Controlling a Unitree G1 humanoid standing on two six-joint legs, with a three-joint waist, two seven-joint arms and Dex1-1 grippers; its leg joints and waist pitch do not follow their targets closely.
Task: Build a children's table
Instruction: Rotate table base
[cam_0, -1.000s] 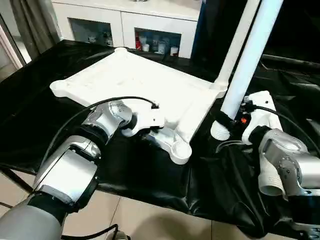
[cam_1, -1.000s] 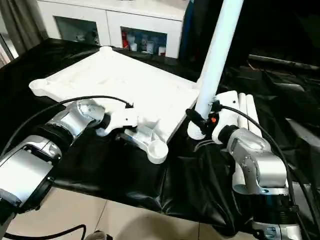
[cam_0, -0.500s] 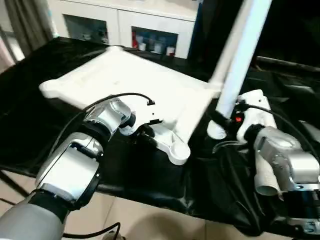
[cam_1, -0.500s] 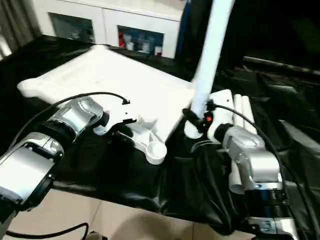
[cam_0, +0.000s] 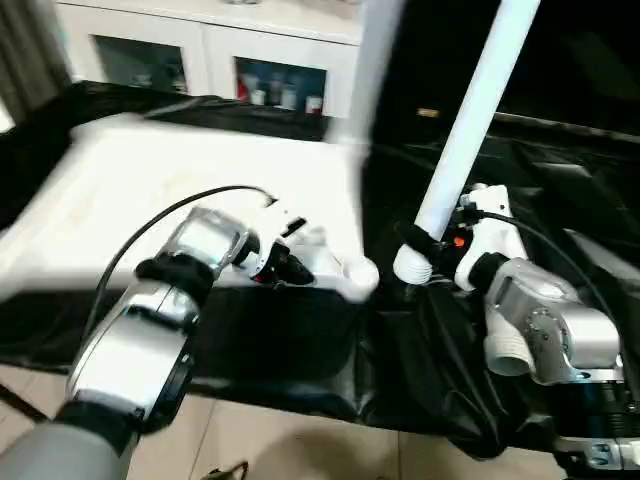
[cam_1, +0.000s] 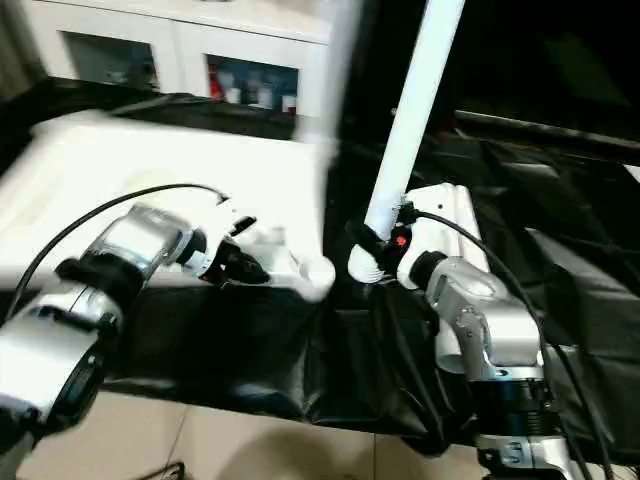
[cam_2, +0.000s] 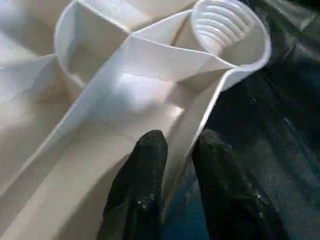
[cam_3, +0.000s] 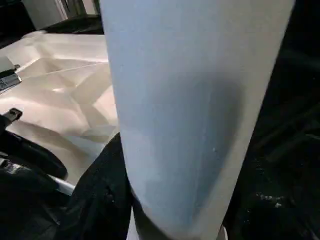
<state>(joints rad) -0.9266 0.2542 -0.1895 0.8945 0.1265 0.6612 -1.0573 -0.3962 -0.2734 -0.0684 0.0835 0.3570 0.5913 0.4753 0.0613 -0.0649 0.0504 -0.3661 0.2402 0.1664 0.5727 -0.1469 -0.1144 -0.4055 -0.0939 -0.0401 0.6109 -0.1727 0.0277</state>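
While the white tabletop (cam_0: 150, 190) lies ribbed side up on the black cloth (cam_0: 290, 330), the left gripper (cam_2: 172, 165) pinches its edge wall just beside a threaded corner socket (cam_2: 227, 30). To the right, the right gripper (cam_0: 425, 245) clamps a white leg (cam_0: 470, 120), upright and slightly tilted, near that corner.

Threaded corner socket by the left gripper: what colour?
White, like the rest of the tabletop; the threaded corner socket shows best in the left wrist view.
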